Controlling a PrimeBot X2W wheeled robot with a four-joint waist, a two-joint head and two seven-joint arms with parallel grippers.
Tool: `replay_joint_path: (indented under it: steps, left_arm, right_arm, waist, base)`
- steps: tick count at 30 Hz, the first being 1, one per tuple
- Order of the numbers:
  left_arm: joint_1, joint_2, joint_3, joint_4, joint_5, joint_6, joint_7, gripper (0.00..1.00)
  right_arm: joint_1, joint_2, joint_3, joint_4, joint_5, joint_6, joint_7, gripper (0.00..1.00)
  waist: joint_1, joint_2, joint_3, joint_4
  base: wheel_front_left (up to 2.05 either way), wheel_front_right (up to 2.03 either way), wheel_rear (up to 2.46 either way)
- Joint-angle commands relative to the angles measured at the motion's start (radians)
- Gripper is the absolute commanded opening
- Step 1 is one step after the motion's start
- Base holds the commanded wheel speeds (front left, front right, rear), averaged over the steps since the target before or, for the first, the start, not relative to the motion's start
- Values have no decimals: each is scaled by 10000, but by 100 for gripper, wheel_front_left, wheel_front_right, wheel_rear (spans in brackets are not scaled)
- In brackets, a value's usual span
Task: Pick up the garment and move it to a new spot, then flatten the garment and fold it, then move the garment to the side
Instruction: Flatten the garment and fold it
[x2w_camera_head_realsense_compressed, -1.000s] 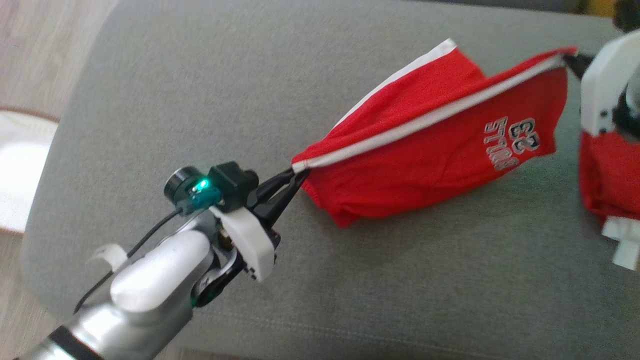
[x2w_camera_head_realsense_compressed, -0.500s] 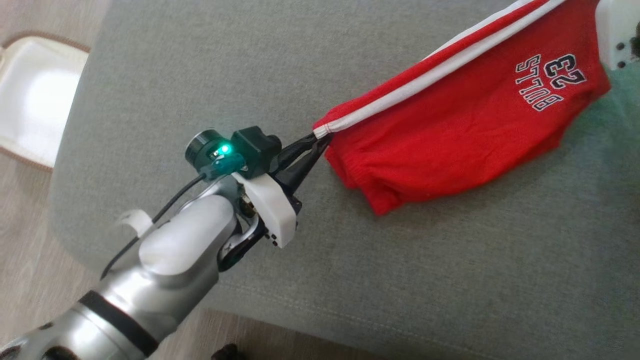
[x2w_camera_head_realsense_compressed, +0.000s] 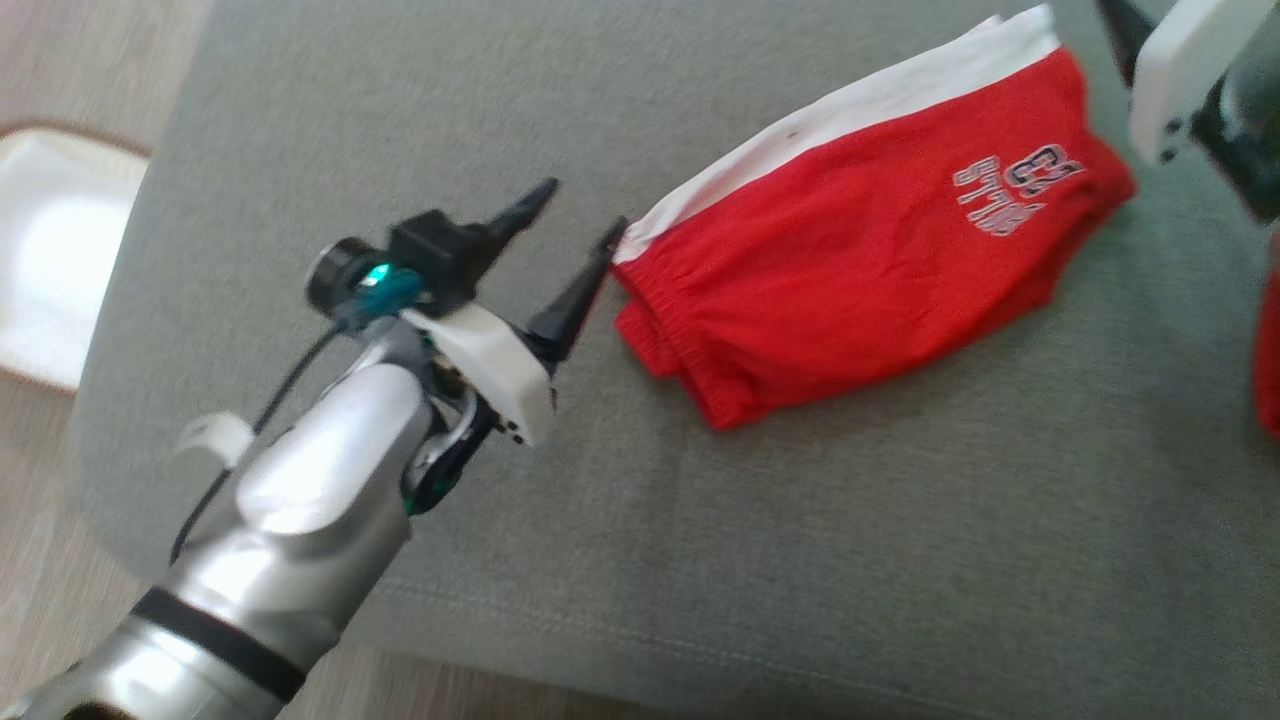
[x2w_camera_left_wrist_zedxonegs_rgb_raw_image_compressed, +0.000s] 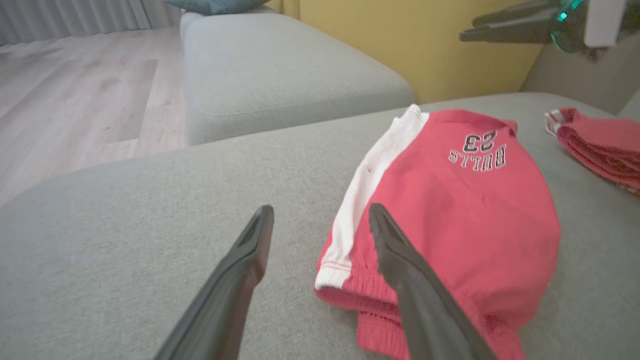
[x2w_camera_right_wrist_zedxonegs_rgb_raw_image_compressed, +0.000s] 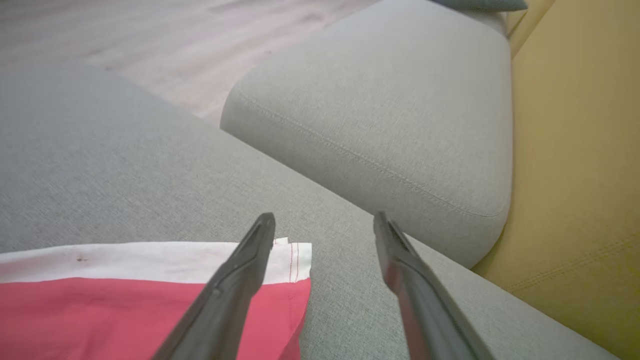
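The left pincer (x2w_camera_head_realsense_compressed: 580, 212) stands open, its two dark fingers spread with nothing between them, low over the grey sofa cushion (x2w_camera_head_realsense_compressed: 800, 560) at the near end of the garment (x2w_camera_head_realsense_compressed: 860, 260). One fingertip sits right at the corner of the elastic waistband (x2w_camera_head_realsense_compressed: 670, 330), where the white stripe (x2w_camera_head_realsense_compressed: 850, 105) meets the red; whether it touches the cloth cannot be told. The garment, a pair of red shorts, lies on the cushion with its waistband toward the left arm and its hem toward the right arm. In the head view the white stripe runs along its far edge, and the print (x2w_camera_head_realsense_compressed: 1015, 178) reading BULLS 23 sits near the hem end. At that end the right pincer (x2w_camera_right_wrist_zedxonegs_rgb_raw_image_compressed: 324, 220) is open too and holds nothing; in its wrist view one finger crosses the white corner of the hem and the other crosses bare cushion. A second red garment (x2w_camera_left_wrist_zedxonegs_rgb_raw_image_compressed: 600, 140) lies on the same cushion, apart from the shorts, on the robot's right. Farther off, a second grey cushion (x2w_camera_right_wrist_zedxonegs_rgb_raw_image_compressed: 400, 100) stands against a yellow panel (x2w_camera_right_wrist_zedxonegs_rgb_raw_image_compressed: 575, 125), with wooden floor (x2w_camera_left_wrist_zedxonegs_rgb_raw_image_compressed: 75, 100) beside it
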Motion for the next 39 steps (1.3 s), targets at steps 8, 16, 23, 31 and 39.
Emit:
replay_joint_path:
  steps: [8, 16, 23, 31, 39]
  left_arm:
    - [1308, 371, 2614, -1402, 246, 756, -121, 100]
    - [3131, -77, 4413, -2396, 775, 1084, -121, 100]
    - [4489, -729, 5215, -2926, 1625, 1022, -121, 100]
    - [5651, -1247, 5698, -3134, 2689, 803, -122, 100]
    - [6322, -1580, 6226, -3388, 3309, 665, -122, 100]
  right_arm:
    - [1750, 411, -864, -709, 640, -9, -2945, 100]
    - [4024, 1046, -2160, -1508, 142, -9, -4505, 100]
    - [6530, 1883, -4040, -2971, -1054, -9, -4762, 100]
    - [9148, 3407, -5825, -4999, -2620, -9, -4662, 100]
    - [10212, 4017, -6367, -6106, -3250, -9, -4199, 100]
  waist:
    - [-1, 0, -1629, -1213]
    - [-1, 0, -2755, -1905]
    - [-1, 0, -3242, -2234]
    - [-1, 0, -3477, -2383]
    - [-1, 0, -3485, -2358]
  base:
    - [0, 0, 0]
    - [0, 0, 0]
    - [0, 0, 0]
    - [0, 0, 0]
    - [0, 0, 0]
